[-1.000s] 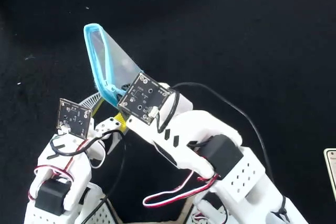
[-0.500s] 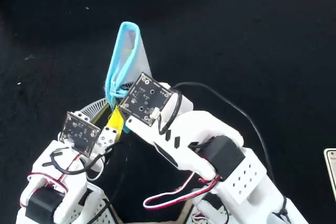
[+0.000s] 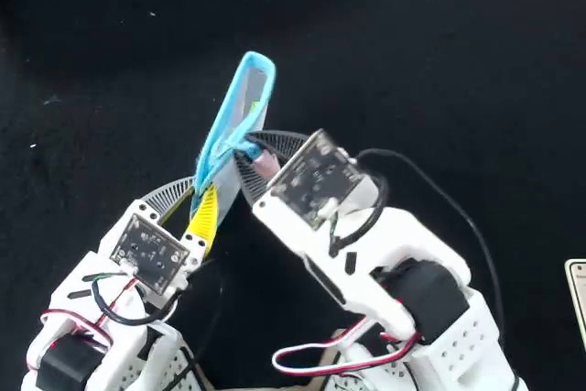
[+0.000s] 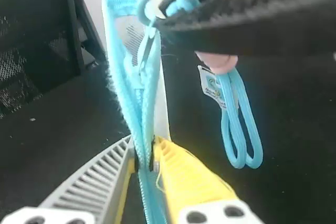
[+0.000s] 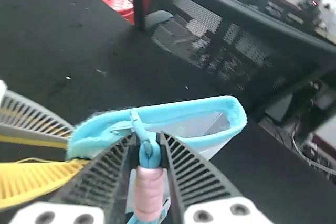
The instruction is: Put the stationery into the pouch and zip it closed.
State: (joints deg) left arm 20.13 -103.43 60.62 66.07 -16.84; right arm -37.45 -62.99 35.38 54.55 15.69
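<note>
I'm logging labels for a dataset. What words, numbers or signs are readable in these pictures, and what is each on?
On the small white tag beside the blue cord loop of the light blue mesh pouch: green and blue print, too blurred to read.
On the pale card lying on the black table: too small to read.
No other text is legible.

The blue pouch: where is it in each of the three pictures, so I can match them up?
High view: the pouch stands on edge left of centre, held up between the two arms.
Left wrist view: the pouch rises edge-on out of the left gripper, which clamps it.
Right wrist view: the pouch lies crosswise just beyond the right gripper, which pinches its zipper pull.
Shared landmark: the left gripper's yellow finger.
</note>
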